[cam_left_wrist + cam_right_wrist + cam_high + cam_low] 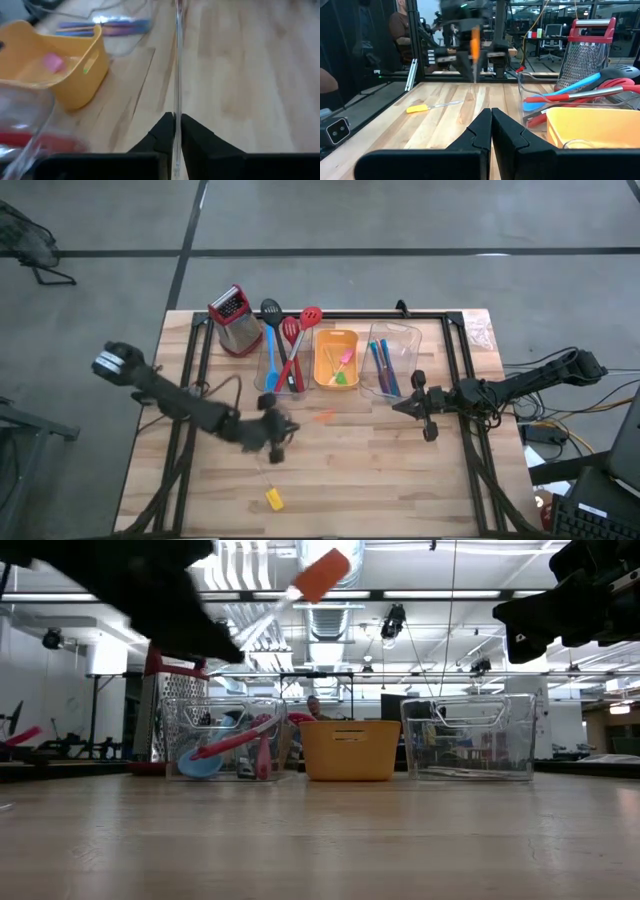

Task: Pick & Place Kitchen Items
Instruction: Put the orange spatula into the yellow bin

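Wooden table [400,480]: box grater [234,320] at back left, beside it a row of clear bin [283,370], orange tray [336,360], second clear bin [392,360]. Left gripper [174,131] above table centre, pinching orange-tipped utensil [318,578] by its thin clear handle. Right gripper [491,129] pressed together, empty, near the second bin. Yellow-tipped utensil [273,498] lies alone at front.

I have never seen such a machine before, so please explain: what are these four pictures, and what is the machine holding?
It is a robot with two dark arms at a wooden table. One camera looks down from above, one looks level across the table, and one sits on each wrist. The left gripper is shut on a thin clear-handled utensil with an orange head. The right gripper is shut and holds nothing. Clear bins, an orange tray and a grater stand at the back; a yellow-headed utensil lies in front.
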{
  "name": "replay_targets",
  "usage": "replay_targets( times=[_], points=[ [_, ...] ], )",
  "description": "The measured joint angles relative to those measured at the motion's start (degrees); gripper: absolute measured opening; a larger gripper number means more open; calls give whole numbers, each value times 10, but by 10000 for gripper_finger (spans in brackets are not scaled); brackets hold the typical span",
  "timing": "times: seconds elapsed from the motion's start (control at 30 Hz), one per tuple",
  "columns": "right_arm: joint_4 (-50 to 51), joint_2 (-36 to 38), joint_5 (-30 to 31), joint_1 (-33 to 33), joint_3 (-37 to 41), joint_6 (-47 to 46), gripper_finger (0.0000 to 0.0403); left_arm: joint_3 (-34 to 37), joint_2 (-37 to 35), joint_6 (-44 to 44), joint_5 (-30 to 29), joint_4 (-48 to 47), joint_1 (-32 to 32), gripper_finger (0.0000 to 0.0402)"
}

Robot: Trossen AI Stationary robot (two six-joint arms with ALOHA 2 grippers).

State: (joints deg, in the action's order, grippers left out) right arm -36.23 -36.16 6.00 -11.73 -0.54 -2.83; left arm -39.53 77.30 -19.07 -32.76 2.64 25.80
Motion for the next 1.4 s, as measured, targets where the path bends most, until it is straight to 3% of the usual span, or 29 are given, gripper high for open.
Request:
replay_targets(
  times=[0.17, 0.37, 0.5, 0.67, 0.87, 1.23, 1.4],
  points=[
    [0, 0, 0, 0, 0, 0, 8, 3, 1, 9, 164, 90, -133, 40],
    [0, 0, 0, 0, 0, 0, 8, 4, 1, 11, 251, 172, -260, 5],
    [0, 0, 0, 0, 0, -1, 8, 4, 1, 4, 288, 156, -313, 3],
    [0, 0, 0, 0, 0, -1, 8, 5, 1, 23, 333, 124, -310, 12],
    [0, 0, 0, 0, 0, 0, 8, 22, 11, 33, 335, 101, -259, 40],
    [0, 0, 0, 0, 0, -1, 8, 0, 121, 72, 331, 166, -238, 162],
    [0, 0, 0, 0, 0, -1, 8, -35, 182, 90, 323, 208, -246, 186]
  ],
)
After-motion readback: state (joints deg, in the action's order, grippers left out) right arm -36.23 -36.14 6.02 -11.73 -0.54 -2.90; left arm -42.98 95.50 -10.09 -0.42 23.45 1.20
